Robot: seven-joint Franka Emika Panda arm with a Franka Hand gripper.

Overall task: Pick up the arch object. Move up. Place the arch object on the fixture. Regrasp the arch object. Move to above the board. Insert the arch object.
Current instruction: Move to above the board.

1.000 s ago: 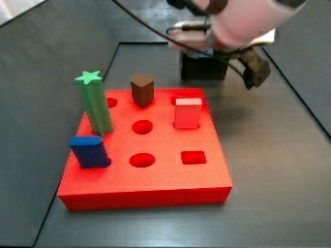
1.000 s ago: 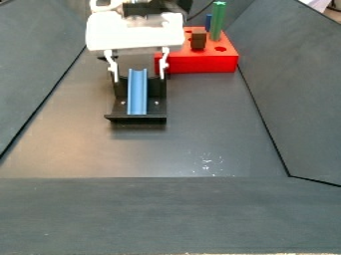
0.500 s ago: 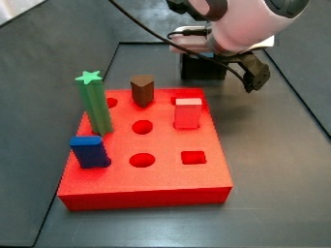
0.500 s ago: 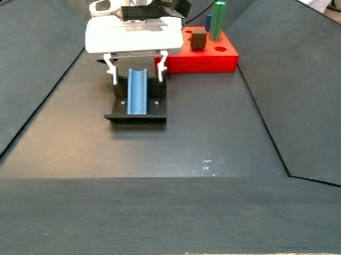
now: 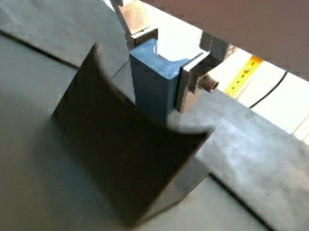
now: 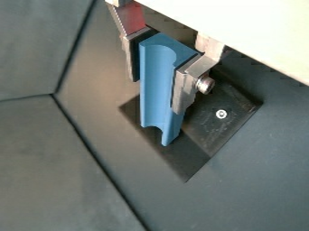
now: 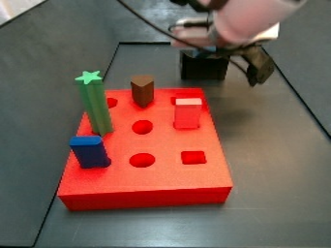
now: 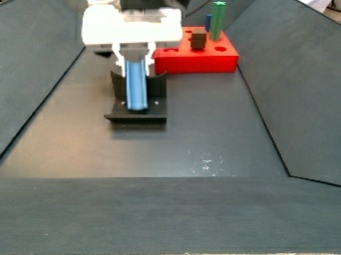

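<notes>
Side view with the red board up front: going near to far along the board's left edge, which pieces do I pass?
Blue cuboid → green star-topped peg. Behind the board, the gripper is at the fixture.

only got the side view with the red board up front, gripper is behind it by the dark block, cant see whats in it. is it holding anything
Observer: Yes. In both wrist views the gripper has its fingers on either side of the arch object.
Operator: is it on the fixture
Observer: In a side view its lower end sits over the fixture; contact isn't clear.
Operator: where's the board from there
Observer: In front of the fixture in your view, the board stands apart from it.
</notes>
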